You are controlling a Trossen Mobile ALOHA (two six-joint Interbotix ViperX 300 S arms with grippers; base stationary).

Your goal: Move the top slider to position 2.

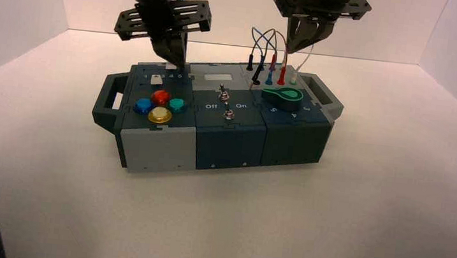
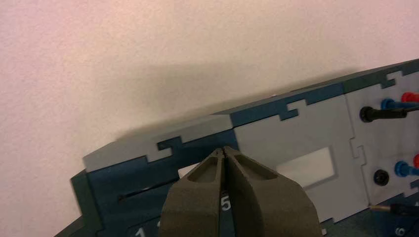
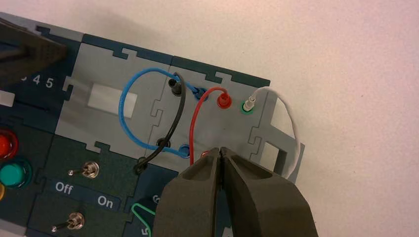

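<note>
The small white blocky top slider sits in its dark slotted track at the box's far-left corner, partly hidden behind the left gripper, jaws pressed together; the right gripper, jaws likewise together, hovers above the wired grey panel.

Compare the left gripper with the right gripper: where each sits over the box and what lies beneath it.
The left gripper is low over the box's slider panel, near the printed 5; the right gripper hangs higher, above the wire sockets. Under the left lie slider tracks; under the right, the red wire and blue wire. Both are shut, holding nothing.
</note>
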